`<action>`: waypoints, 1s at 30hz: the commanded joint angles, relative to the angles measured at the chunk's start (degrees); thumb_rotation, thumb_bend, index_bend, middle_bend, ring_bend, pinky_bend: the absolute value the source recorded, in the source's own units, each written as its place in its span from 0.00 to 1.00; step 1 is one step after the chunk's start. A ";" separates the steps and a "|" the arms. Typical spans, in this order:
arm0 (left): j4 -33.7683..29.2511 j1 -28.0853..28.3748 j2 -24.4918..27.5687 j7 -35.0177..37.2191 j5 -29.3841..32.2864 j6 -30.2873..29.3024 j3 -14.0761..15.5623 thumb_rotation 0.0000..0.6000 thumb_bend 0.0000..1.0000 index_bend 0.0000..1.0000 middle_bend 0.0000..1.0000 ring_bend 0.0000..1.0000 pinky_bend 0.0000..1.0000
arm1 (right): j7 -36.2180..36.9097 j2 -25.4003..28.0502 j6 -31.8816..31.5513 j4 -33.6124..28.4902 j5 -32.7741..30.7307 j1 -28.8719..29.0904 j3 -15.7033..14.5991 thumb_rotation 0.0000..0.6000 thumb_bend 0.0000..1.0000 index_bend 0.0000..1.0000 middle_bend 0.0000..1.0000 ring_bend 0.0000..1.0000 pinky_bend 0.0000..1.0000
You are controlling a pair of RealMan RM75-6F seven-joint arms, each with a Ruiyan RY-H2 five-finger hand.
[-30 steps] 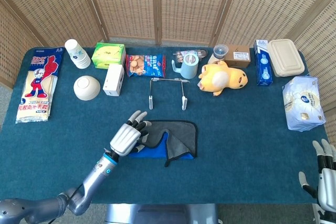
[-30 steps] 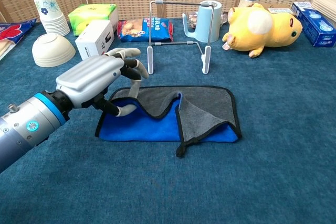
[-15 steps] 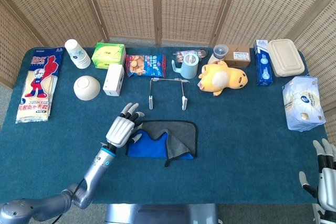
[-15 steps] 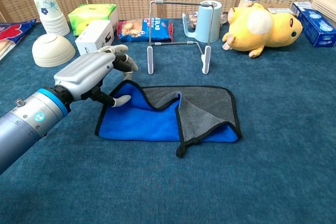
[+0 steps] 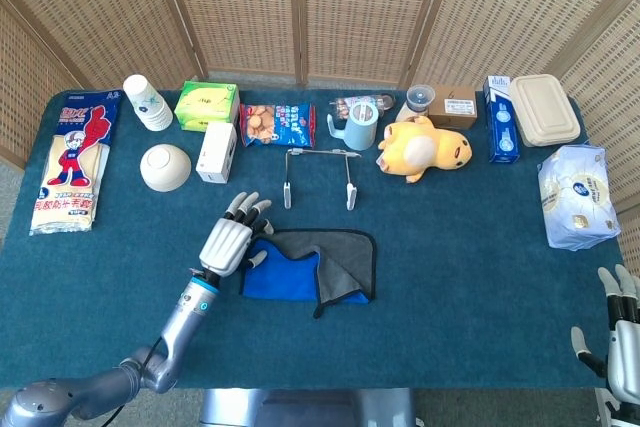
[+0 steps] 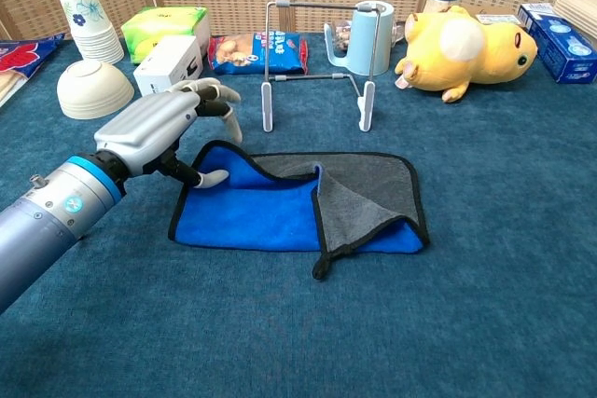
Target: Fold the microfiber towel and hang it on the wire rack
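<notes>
Partly folded towel, left hand at its edge

Nearest, my right hand shows only at the table's front right corner, fingers upright and apart, holding nothing. My left hand sits at the towel's left end, fingers loosely curled and spread, thumb tip touching the raised blue edge; whether it grips the cloth I cannot tell. Towel lies mid-table: blue face up on the left, grey layer folded over the right, black trim around it. Just behind stands the wire rack, upright, apart from the towel. Farther back: bowl, white box, stacked cups, yellow plush toy.
</notes>
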State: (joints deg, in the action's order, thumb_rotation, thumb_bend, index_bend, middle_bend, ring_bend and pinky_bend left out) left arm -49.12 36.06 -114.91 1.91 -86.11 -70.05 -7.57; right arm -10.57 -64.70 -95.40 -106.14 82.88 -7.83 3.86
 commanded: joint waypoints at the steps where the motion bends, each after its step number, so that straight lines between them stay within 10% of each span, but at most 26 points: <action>1: 0.15 -0.01 -0.01 0.29 -0.14 -0.92 -0.30 1.00 0.29 0.28 0.07 0.00 0.00 | -0.04 0.02 -0.01 -0.01 0.00 0.00 0.02 1.00 0.31 0.03 0.02 0.00 0.00; 30: 3.09 0.30 -1.25 -2.92 0.56 -3.82 -1.57 1.00 0.27 0.22 0.02 0.00 0.00 | -0.23 0.02 -0.28 -0.20 0.24 -0.29 -0.11 1.00 0.31 0.03 0.02 0.00 0.00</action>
State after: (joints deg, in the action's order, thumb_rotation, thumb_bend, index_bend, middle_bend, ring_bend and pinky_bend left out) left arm -46.11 36.32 -116.08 -1.01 -85.62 -73.95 -9.11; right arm -10.79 -64.69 -95.67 -106.33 83.10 -8.12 3.75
